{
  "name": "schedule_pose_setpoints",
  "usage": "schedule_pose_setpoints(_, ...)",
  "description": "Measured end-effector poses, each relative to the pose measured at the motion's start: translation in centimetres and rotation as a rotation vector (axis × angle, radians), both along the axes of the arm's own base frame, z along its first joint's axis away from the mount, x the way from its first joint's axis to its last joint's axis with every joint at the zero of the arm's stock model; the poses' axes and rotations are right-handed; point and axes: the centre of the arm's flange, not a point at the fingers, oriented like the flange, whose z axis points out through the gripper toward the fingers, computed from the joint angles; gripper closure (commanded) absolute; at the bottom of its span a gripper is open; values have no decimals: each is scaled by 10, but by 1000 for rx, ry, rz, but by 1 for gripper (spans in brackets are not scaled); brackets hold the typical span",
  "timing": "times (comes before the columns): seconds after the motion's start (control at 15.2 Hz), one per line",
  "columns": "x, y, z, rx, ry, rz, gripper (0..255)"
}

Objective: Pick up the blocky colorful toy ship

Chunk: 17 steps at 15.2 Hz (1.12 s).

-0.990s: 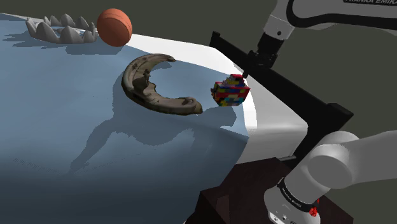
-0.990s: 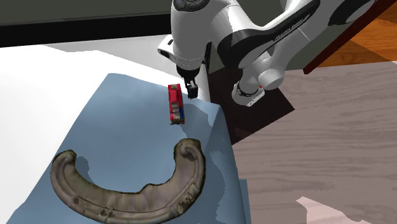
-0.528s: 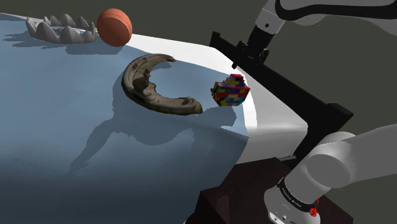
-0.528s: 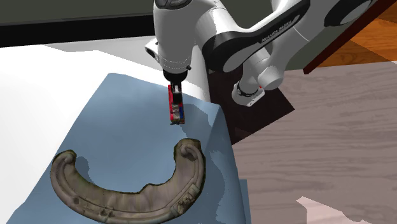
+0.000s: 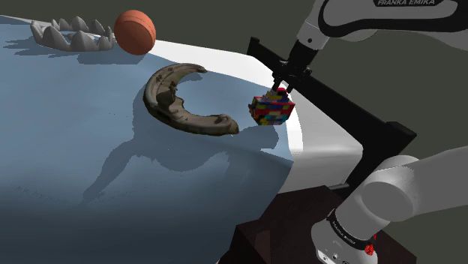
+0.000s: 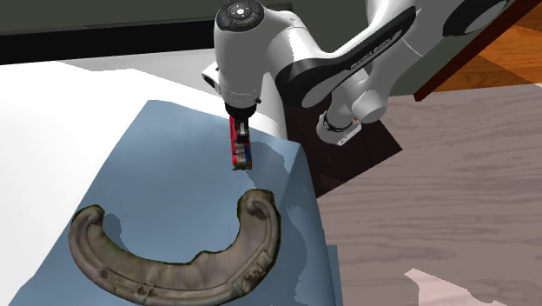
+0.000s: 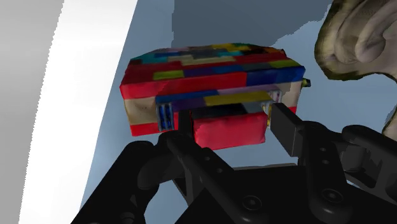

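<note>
Multicolour block ship (image 5: pixel 270 111) sits on blue cloth (image 5: pixel 90 165) at cloth's edge, white tabletop (image 5: pixel 322 139) just beyond. Brown crescent obj (image 5: pixel 184 101) near it. Directly above ship, tool (image 5: pixel 283 81) points down. Wrist view: fingers (image 7: pixel 287 130) apart, one each side of ship's red top block (image 7: pixel 229 127), gap visible at one finger, not clamped. Orange ball (image 5: pixel 135 31) well apart.

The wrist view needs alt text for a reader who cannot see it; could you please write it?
A blocky multicoloured toy ship sits on blue cloth just ahead of the black gripper, whose open jaws straddle its red block. A brownish curved object lies just past the ship.
</note>
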Motion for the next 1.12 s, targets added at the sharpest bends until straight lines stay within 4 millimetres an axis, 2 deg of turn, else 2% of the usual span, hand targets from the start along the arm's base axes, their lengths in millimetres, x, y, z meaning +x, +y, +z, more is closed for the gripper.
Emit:
schedule_pose_setpoints(0.59,-1,0,2,0,0,0,255)
schedule_pose_setpoints(1.12,0,0,41,0,1,0,255)
